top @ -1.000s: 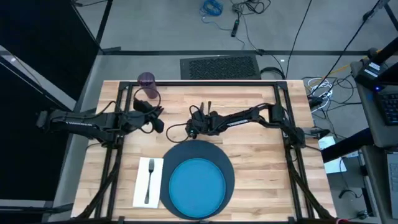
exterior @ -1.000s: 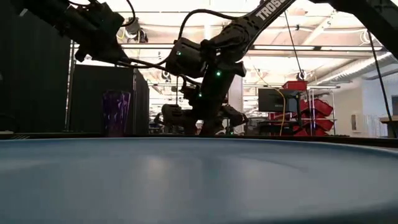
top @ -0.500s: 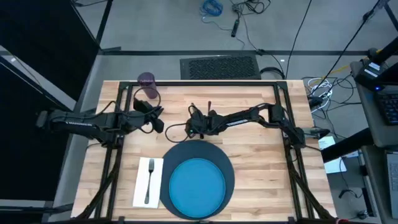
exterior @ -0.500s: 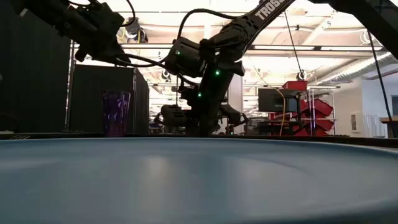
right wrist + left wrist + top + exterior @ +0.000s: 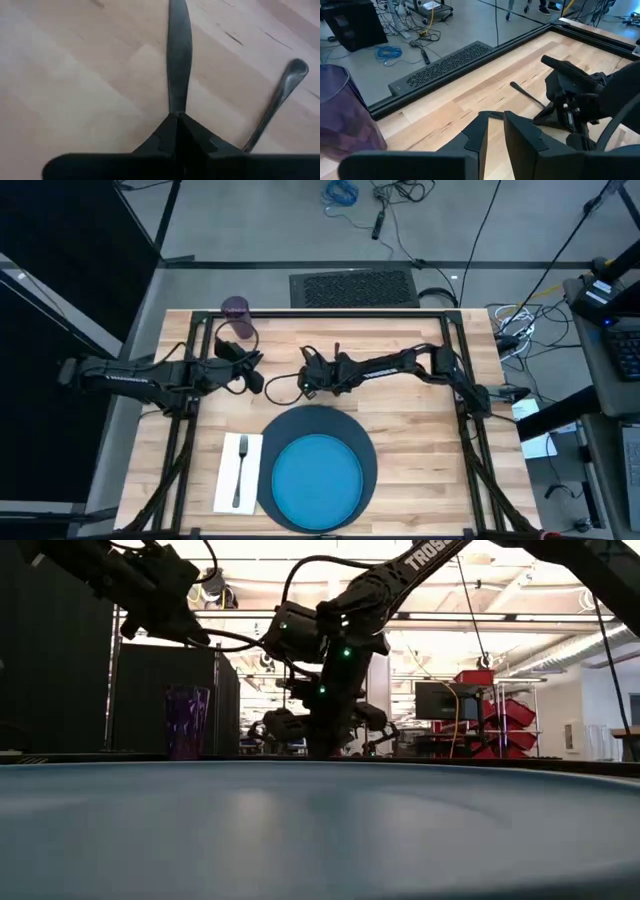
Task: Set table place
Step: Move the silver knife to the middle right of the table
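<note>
Your right claw [image 5: 176,120] was clenched on one end of the flat dark metal knife [image 5: 178,60], which reached straight out ahead of the fingertips over the middle of the pale plank wood table [image 5: 420,420], just beyond the far rim of the big dark slate-blue round mat [image 5: 290,430]. You should have judged that knife light, stiff and slick: a thin, smooth piece gripped only at its tip could pivot or slip between the pads, so a hold nearer its middle would have carried it more steadily. The slim metal spoon [image 5: 275,102] lay on the wood just beside it, apart from the blade. The bright blue round plate [image 5: 318,478] sat on the mat, with the metal fork [image 5: 240,470] on the white rectangular napkin [image 5: 228,485] touching the mat's left edge. Your left claw [image 5: 492,125] waited near the table's left side with its fingers nearly together and nothing between them, close to the small translucent purple cup [image 5: 236,309] at the far edge. The wood looked smooth and hard, offering little grip under flat cutlery. Beyond the table were a grey floor, loose cables, a black floor grille [image 5: 355,285] and red storage bins [image 5: 500,710].
</note>
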